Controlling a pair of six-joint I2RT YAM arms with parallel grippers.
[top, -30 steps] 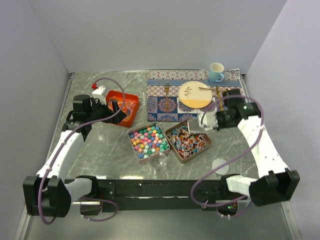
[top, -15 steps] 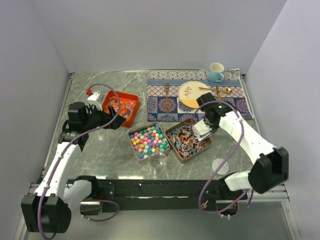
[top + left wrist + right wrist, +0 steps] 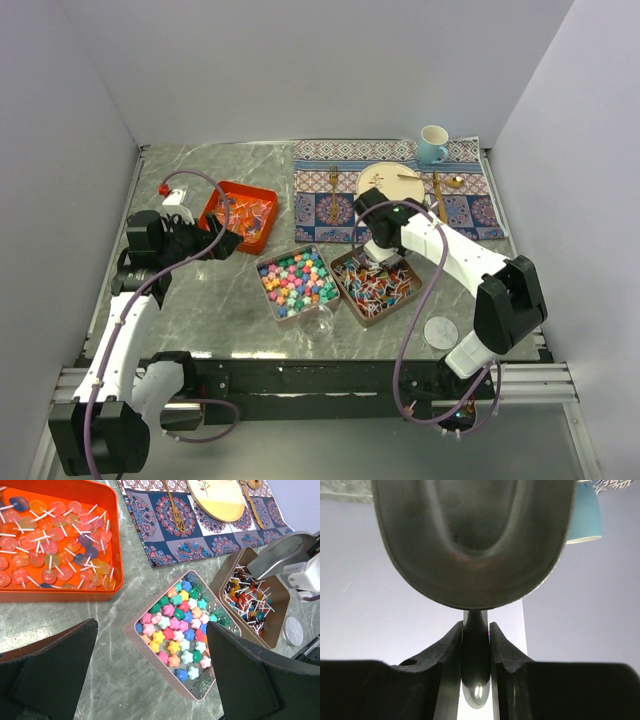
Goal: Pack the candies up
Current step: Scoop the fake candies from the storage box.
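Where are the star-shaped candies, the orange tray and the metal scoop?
star-shaped candies (image 3: 181,630), left wrist view, middle of the pile.
orange tray (image 3: 60,595), left wrist view, its side wall.
metal scoop (image 3: 472,535), right wrist view, middle of its bowl.

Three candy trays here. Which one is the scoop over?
The right-hand tin of slim stick candies; the scoop in the right gripper hangs over it, not the star-candy tin or orange tray.

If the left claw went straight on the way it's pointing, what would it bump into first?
Probably the patterned placemat, straight ahead of the open left gripper; depth is hard to judge.
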